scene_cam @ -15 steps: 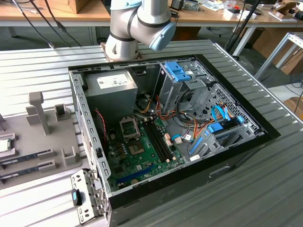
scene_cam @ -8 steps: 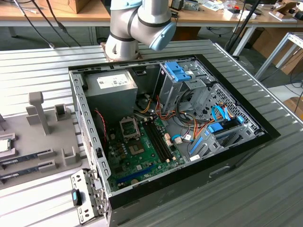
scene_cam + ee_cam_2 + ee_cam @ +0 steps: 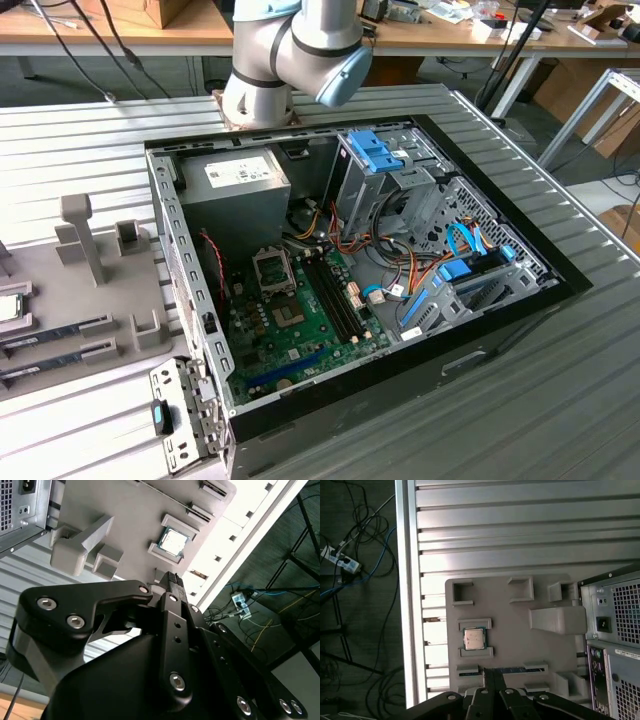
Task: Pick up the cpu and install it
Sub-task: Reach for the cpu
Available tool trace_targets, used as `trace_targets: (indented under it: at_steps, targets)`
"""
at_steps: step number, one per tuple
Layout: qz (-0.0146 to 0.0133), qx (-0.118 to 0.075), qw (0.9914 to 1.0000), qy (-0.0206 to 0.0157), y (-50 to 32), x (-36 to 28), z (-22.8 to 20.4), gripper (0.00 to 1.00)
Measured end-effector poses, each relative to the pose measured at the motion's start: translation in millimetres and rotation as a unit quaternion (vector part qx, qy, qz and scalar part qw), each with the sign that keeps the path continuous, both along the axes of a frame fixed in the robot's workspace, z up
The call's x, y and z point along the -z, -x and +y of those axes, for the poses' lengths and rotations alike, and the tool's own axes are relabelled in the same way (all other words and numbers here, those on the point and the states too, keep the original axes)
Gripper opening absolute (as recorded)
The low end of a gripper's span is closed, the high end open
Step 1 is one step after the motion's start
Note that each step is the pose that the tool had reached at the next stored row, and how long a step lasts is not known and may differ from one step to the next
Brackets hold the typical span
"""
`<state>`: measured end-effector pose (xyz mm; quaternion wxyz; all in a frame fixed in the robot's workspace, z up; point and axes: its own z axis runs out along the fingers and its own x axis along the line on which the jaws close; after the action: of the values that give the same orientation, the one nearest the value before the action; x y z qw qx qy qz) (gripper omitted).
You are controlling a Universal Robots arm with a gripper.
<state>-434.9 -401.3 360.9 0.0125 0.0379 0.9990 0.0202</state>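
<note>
Gripper (image 3: 492,672) clenched on nothing near the cpu (image 3: 474,638), nested in the tray (image 3: 45,285) at the exterior view's left — descending like that could knock it askew.

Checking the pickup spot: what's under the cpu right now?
The cpu lies flat on a grey tray, seated between two raised brackets; the tray rests on the ribbed table. The tray surface directly beneath the chip is covered, so any recess there cannot be seen.

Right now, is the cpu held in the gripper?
No, in the first wrist view the cpu lies in its slot on the grey holder plate, apart from the gripper.
</note>
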Motion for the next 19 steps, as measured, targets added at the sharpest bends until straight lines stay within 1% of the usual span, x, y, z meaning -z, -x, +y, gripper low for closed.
trace_targets:
  at_steps: [7, 10, 13, 15, 16, 17, 18, 19]
  targets:
    - [0.0002, 0.0, 1.0, 0.0, -1.7, 6.8, 0.0, 0.11]
    - [0.0004, 0.0, 1.0, 0.0001, -4.0, 9.6, 0.0, 0.11]
    - [0.0006, 0.0, 1.0, 0.0007, -7.2, 12.3, 0.0, 0.11]
    - [0.0006, 0.0, 1.0, 0.0019, -9.0, 13.7, 0.0, 0.11]
    - [0.0006, 0.0, 0.99999, 0.0032, -9.5, 14.0, 0.1, 0.11]
    - [0.0006, 0.0, 0.99996, 0.0094, -10.0, 14.2, 0.0, 0.11]
    - [0.0006, 0.0, 0.99984, 0.0178, -10.1, 14.3, 0.0, 0.11]
    - [0.0005, 0.0, 0.99983, 0.0186, -10.2, 14.3, -0.1, 0.11]
